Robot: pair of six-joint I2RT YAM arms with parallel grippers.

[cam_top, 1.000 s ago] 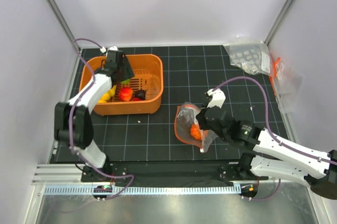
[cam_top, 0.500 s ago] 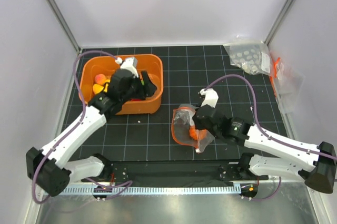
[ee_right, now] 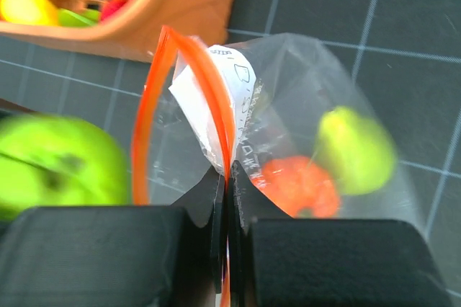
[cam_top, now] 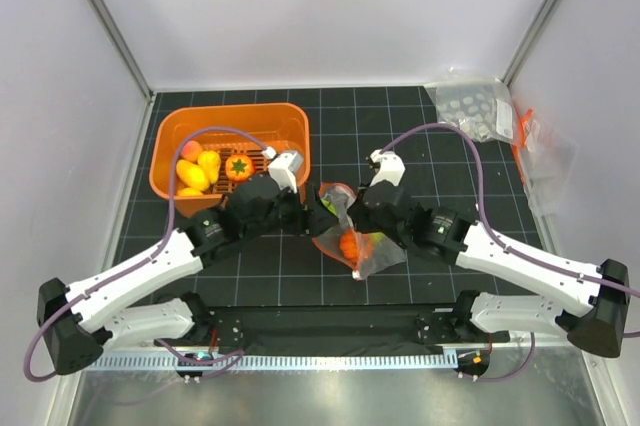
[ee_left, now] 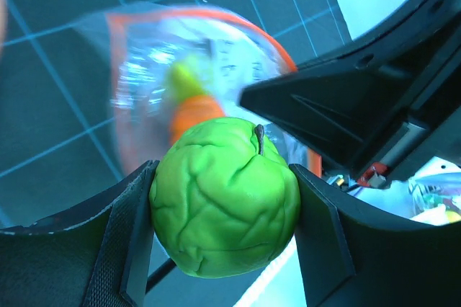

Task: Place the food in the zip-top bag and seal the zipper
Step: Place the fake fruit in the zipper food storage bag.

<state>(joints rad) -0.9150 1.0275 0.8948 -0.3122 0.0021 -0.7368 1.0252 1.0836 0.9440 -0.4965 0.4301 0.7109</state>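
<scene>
Transfer is under way: the left gripper, clamped on a green toy fruit, has swung from the orange basket to the mouth of the zip-top bag. The right gripper, pinched together on the zipper rim, holds the bag up near the basket. An orange piece and a yellow-green piece already sit inside.

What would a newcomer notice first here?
A bumpy green plastic toy fruit, clamped in the left hand, hangs at the mouth of the clear crinkly zip-top bag mid-table. The right hand pinches the bag's orange-red zip strip, with an orange toy and a yellow-green toy inside.
</scene>
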